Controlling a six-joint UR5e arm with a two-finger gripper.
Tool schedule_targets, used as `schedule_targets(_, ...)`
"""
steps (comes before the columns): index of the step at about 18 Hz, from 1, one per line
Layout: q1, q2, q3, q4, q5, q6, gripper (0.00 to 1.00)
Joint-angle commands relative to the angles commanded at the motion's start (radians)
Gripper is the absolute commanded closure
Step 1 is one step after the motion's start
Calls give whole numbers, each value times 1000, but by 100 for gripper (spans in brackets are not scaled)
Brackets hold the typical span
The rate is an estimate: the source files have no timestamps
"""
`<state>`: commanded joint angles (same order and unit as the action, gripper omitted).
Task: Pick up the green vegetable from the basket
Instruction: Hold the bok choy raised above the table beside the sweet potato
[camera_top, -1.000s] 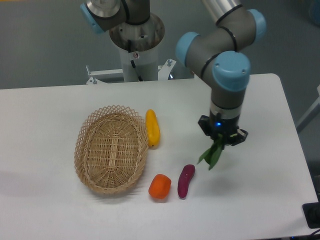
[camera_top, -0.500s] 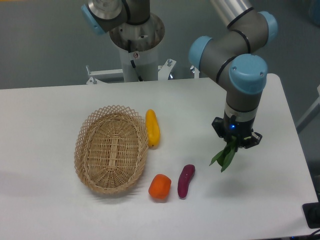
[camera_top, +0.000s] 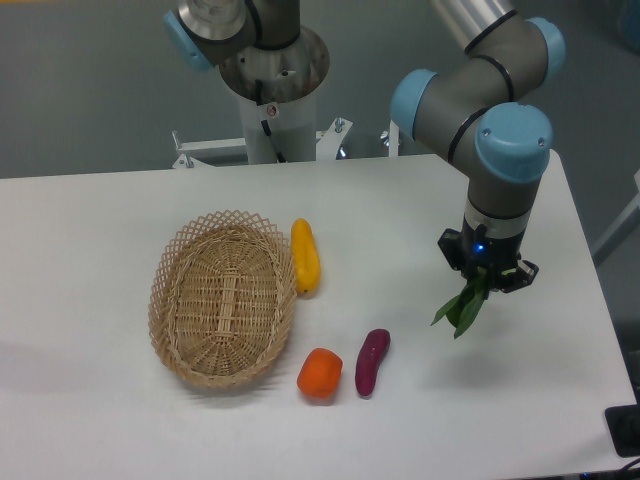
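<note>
With our fingers closed on the green vegetable, it hangs clear of the desk at the basket's three o'clock, pickup apparently done.

The gripper is hanging over bare white table on the right, carrying the green vegetable, with open room lying all around it. The purple eggplant and orange vegetable are sitting nearest, to its left; the yellow squash is lying just beside the basket farther left.
</note>
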<state>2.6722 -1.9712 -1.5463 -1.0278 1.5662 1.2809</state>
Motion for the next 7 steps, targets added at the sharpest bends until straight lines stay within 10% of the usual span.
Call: schedule_targets(7,5,-2,0,-2,2,23,91)
